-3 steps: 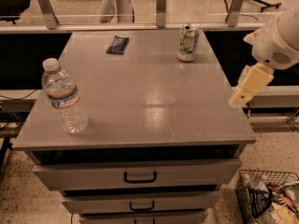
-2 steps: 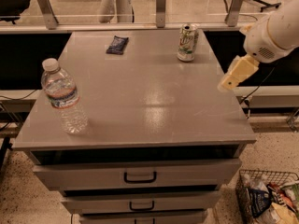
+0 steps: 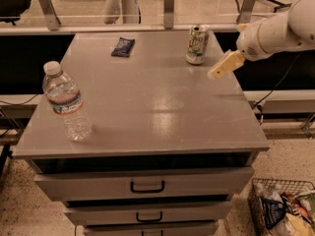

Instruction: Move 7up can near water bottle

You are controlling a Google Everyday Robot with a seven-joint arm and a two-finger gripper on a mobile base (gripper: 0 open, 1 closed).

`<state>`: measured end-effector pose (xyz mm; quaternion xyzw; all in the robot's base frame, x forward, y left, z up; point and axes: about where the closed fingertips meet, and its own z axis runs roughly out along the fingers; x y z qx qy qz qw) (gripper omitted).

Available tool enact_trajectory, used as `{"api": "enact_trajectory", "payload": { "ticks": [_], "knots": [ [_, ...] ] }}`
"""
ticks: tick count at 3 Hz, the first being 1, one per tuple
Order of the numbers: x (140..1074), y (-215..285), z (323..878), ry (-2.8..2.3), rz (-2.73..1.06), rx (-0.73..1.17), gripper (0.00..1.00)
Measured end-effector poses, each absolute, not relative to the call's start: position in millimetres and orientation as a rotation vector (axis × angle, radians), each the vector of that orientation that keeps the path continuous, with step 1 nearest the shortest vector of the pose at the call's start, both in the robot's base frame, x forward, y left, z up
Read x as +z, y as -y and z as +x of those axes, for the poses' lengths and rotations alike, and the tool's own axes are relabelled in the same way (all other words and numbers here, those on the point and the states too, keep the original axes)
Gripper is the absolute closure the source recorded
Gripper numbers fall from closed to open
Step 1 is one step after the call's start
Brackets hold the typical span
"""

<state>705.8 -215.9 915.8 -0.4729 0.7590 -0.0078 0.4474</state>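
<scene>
Grey metal top (image 3: 157,107): flat cabinet surface, with drawers (image 3: 147,185) with black handles below.
7up can (image 3: 197,44): upright at the far right corner of the top, tab end up.
Water bottle (image 3: 66,102): upright near the front left edge, well apart from the can.
Gripper (image 3: 224,66): tan, on a white arm (image 3: 275,33) that extends from the right edge; just beside the can, to its right and a little nearer, not touching.
Gripper state: cannot tell whether open or closed; nothing seen in its hold.
Dark-blue packet (image 3: 123,46): flat, far side, left of the can.
Wire basket (image 3: 281,208): on the floor, lower right.
</scene>
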Motion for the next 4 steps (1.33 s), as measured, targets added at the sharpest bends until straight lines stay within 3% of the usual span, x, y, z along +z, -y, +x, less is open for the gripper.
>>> {"api": "enact_trajectory", "payload": {
  "ticks": [3,4],
  "knots": [
    [878,134,796,-1.73,-0.999,0.377,0.0],
    [873,129,807,-1.711,-0.97,0.385,0.16]
  ]
}}
